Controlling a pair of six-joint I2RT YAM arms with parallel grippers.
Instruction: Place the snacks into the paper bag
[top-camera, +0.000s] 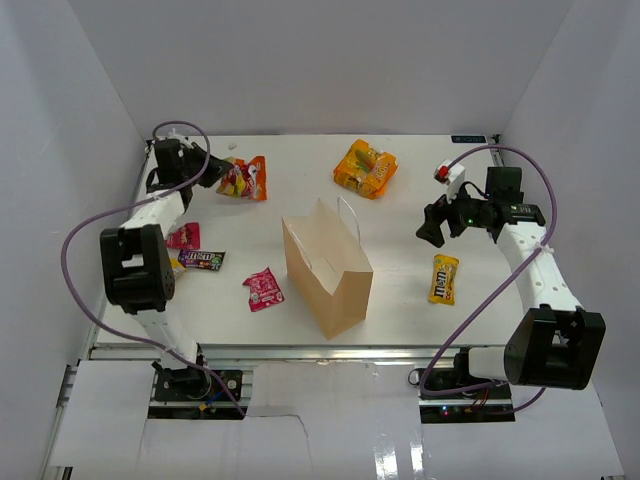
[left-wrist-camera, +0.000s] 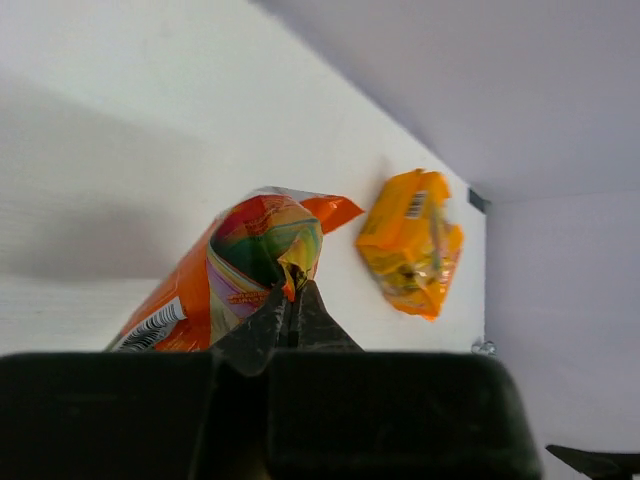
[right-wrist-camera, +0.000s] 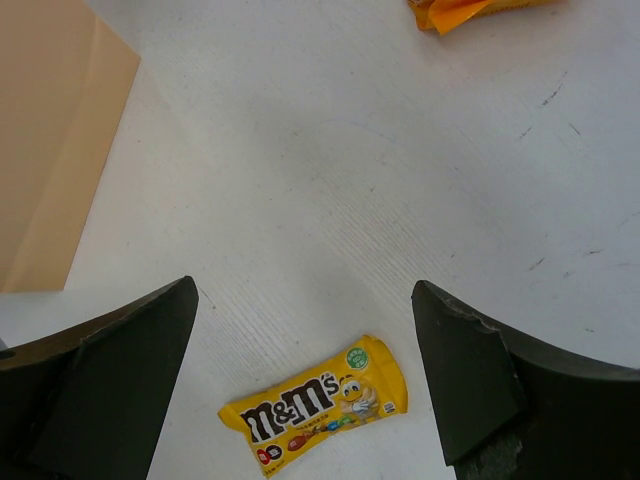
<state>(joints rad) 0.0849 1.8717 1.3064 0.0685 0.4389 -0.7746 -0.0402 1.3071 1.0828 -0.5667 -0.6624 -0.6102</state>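
Note:
The tan paper bag (top-camera: 325, 265) stands upright mid-table, its open top tilted back, and its side shows in the right wrist view (right-wrist-camera: 50, 150). My left gripper (top-camera: 207, 167) is shut on a corner of the orange-red-yellow candy bag (top-camera: 243, 178) at the back left; the pinch shows in the left wrist view (left-wrist-camera: 292, 285). The large orange bag (top-camera: 365, 167) lies at the back centre, also in the left wrist view (left-wrist-camera: 410, 245). My right gripper (top-camera: 432, 225) is open and empty above the yellow M&M's pack (top-camera: 444, 278), which lies on the table.
A pink-red pack (top-camera: 264, 289) lies left of the paper bag. Another pink pack (top-camera: 184, 236) and a dark M&M's pack (top-camera: 200, 260) lie beside the left arm. White walls enclose the table on three sides.

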